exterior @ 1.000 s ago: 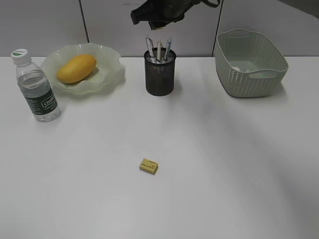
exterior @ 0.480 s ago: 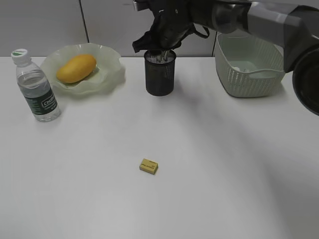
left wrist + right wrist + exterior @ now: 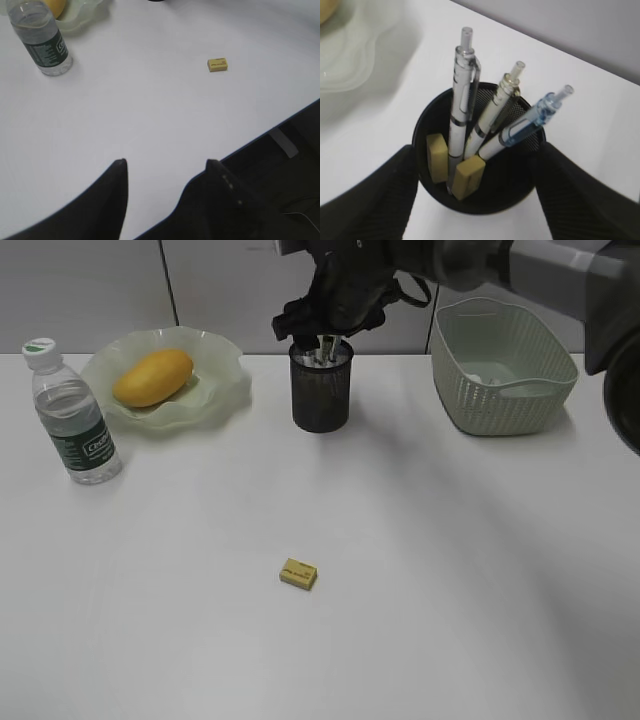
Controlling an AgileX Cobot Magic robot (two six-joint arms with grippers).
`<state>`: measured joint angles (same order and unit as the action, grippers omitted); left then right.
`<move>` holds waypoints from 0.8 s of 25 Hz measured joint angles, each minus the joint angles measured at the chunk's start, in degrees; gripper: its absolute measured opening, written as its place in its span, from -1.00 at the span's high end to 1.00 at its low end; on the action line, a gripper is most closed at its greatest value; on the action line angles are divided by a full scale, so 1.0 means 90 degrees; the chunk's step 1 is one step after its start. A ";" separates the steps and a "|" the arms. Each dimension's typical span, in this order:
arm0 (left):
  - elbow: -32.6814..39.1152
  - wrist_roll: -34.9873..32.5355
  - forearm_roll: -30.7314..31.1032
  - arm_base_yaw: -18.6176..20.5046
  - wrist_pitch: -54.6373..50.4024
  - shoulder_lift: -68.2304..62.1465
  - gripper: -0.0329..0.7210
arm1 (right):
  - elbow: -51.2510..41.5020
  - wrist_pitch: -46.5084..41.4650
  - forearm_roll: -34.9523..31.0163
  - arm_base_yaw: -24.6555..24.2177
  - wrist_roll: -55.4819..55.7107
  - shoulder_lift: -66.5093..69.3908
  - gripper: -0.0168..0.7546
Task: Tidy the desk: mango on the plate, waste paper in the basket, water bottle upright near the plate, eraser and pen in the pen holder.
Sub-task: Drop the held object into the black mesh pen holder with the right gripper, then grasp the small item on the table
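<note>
Right end effector (image 3: 322,322) hangs directly over the pen holder (image 3: 321,388) in the exterior view, its arm reaching in from the upper right; its fingers are hard to make out against the dark wrist. That view alone shows the whole table (image 3: 420,570): mango (image 3: 152,377) on the plate (image 3: 215,390), water bottle (image 3: 72,418) upright just left of it, basket (image 3: 503,365) at right, and one eraser (image 3: 298,573) lying alone in the foreground.

Left wrist view shows the left end effector (image 3: 165,172) half open and empty above the table's near edge, well apart from that eraser; the plate is cut off at the top.

Right wrist view looks into the holder: three pens (image 3: 461,117) and two erasers (image 3: 467,176), with the fingers (image 3: 375,195) spread wide on either side, holding nothing.
</note>
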<state>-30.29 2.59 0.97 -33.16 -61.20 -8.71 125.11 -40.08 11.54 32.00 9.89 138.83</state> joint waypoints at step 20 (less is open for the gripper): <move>0.0000 0.0000 0.0000 0.0000 0.0000 0.0000 -0.10 | -0.0519 -0.3202 -0.0536 0.0000 -0.0792 -0.2098 -0.44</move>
<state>-30.29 2.59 0.97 -33.16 -61.20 -8.71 120.43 -68.90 6.72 32.00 2.77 119.95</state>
